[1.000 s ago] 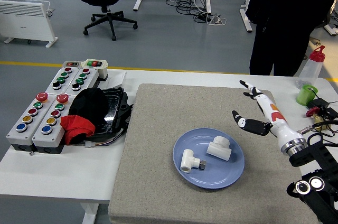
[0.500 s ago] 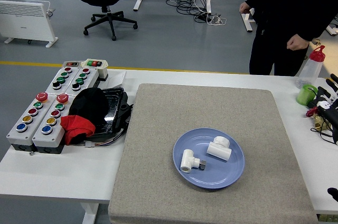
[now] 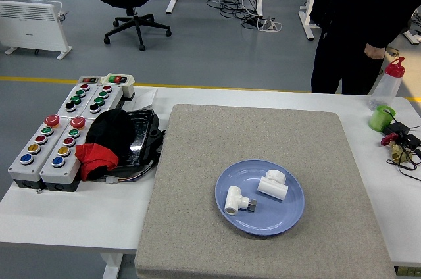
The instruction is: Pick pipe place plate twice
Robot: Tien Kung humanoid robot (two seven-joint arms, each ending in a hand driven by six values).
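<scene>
Fingers of both robot hands out of sight, state unknowable, two white pipe fittings [image 3: 238, 200] [image 3: 273, 185] lying apart on blue plate [image 3: 289, 216], person [image 3: 365, 22] standing at one o'clock.

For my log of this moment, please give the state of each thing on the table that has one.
Round blue plate: flat on the grey mat, holding both fittings.
White elbow pipe fitting: lying on the plate.
White short pipe fitting: lying on the plate.
Clear red-capped squeeze bottle: upright, capped.
Green cup: upright.
</scene>
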